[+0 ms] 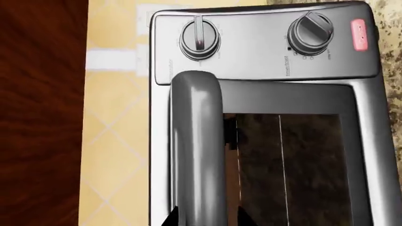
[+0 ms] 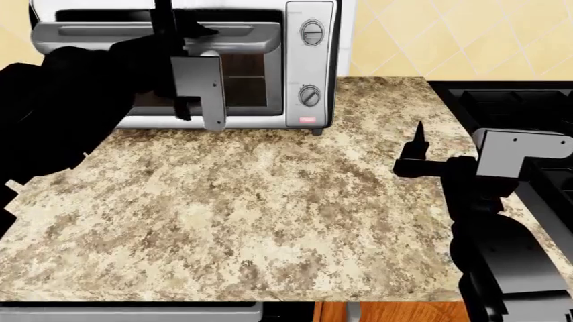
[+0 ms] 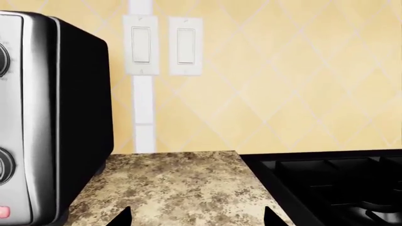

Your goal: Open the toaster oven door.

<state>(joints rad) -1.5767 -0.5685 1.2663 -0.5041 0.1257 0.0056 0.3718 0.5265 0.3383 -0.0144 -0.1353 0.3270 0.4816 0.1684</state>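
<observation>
The silver toaster oven [image 2: 309,67] stands at the back of the counter, with two knobs and a red label on its right panel. Its door [image 2: 246,74] has a grey glass window and a silver bar handle [image 2: 90,30], and its top edge looks tipped slightly outward. My left gripper [image 2: 174,33] sits on the handle. In the left wrist view the handle [image 1: 197,141] runs between my left gripper's [image 1: 207,219] two black fingertips, which close on it. My right gripper [image 2: 419,144] is open and empty above the counter, right of the oven, its tips wide apart in the right wrist view [image 3: 197,219].
The speckled granite counter [image 2: 268,201] stretches in front of the oven. A black stove [image 2: 501,100] adjoins it on the right, under my right arm. Two light switches [image 3: 163,44] are on the yellow tiled wall. A dark wood panel [image 1: 37,113] is above the oven.
</observation>
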